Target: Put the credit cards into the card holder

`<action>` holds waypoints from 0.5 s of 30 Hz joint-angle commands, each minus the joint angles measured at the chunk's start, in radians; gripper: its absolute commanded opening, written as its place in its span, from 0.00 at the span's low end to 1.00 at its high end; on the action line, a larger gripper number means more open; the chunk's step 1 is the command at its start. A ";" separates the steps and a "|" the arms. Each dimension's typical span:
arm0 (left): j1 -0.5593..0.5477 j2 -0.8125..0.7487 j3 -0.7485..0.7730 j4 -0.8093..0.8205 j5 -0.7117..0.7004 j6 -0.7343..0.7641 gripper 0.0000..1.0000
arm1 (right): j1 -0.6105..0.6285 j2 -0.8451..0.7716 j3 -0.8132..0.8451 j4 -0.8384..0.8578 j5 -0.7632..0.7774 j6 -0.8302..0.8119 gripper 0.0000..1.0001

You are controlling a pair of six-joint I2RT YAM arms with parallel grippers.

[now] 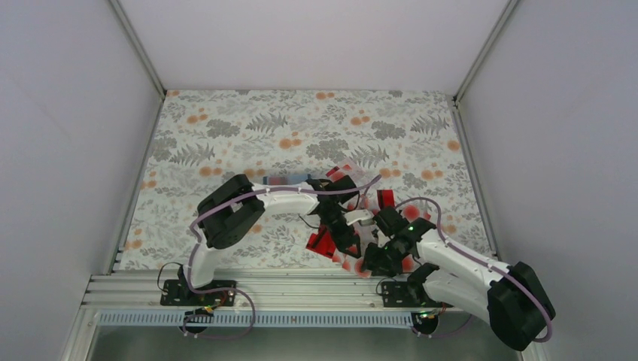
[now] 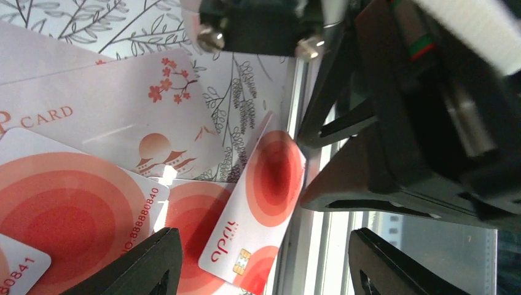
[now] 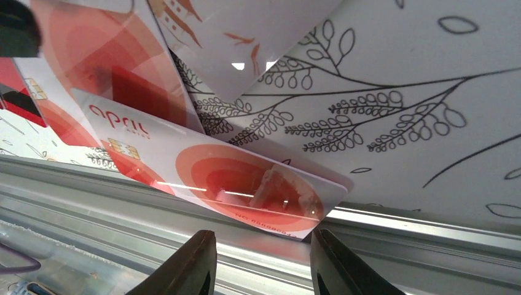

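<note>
Credit cards lie scattered near the table's front edge: red ones (image 1: 322, 242) and pale ones with red dots (image 1: 411, 213). One pale card marked "april" (image 2: 258, 203) (image 3: 246, 178) overhangs the edge above the rail. My left gripper (image 2: 264, 270) (image 1: 347, 239) hovers open over it, one finger (image 2: 147, 264) on either side. My right gripper (image 3: 261, 264) (image 1: 370, 263) is open just short of that card's overhanging end, with nothing between its fingers (image 3: 338, 264). A bluish strip (image 1: 290, 179) behind the left forearm may be the card holder; most of it is hidden.
The aluminium rail (image 3: 399, 246) runs along the table's front edge directly under both grippers. The right gripper's black body (image 2: 399, 153) sits close beside the left fingers. More cards (image 1: 344, 170) lie further back on the flowered cloth (image 1: 226, 128). White walls enclose the table.
</note>
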 commanded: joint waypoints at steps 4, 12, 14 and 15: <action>-0.020 0.033 0.022 -0.037 -0.003 0.033 0.68 | -0.005 0.013 -0.021 0.042 0.009 -0.006 0.39; -0.029 0.045 0.017 -0.051 -0.001 0.041 0.67 | -0.005 0.024 -0.021 0.052 0.005 -0.015 0.39; -0.032 0.052 0.018 -0.059 0.005 0.045 0.66 | -0.005 0.028 -0.020 0.052 0.005 -0.017 0.39; -0.032 0.054 0.018 -0.060 0.007 0.046 0.65 | -0.005 0.030 -0.020 0.052 0.006 -0.018 0.39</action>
